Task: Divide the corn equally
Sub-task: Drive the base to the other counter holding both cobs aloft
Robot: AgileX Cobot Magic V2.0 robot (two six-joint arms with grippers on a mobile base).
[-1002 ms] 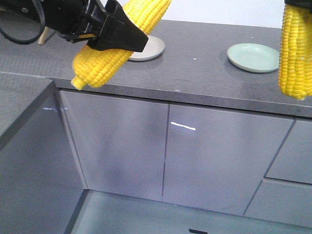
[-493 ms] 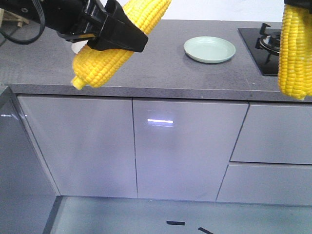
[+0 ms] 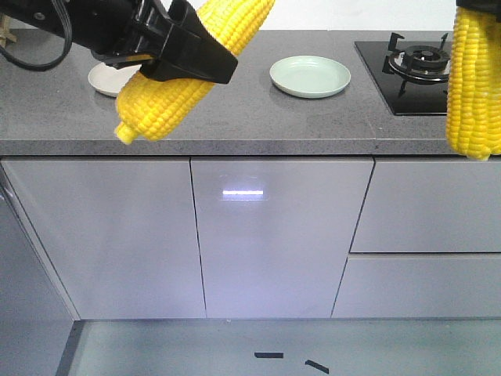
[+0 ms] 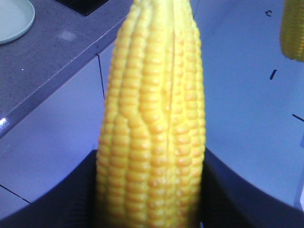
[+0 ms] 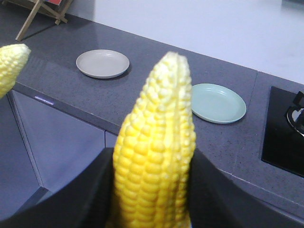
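Left hand: our black left gripper was clamped round the middle of a bright yellow husked corn cob. The cob was tilted, butt end low, in the air before the front edge of the dark grey stone counter.
Right hand: the black right gripper was pressed on both sides of a second yellow corn cob. It hung near upright in front of the counter's right end.
Plates: a round beige plate sat toward the counter's left. A round pale green plate sat near its middle, beside the black gas hob. Both were bare.
Step, as we judged it: bringing one cob to each plate, neither yet set down.
Doing it well: we would send the left cob to the beige plate and the right cob to the green. Each should be levelled and lowered until it touches before letting go.
Risk: a round cob dropped tilted may roll off a shallow rim.
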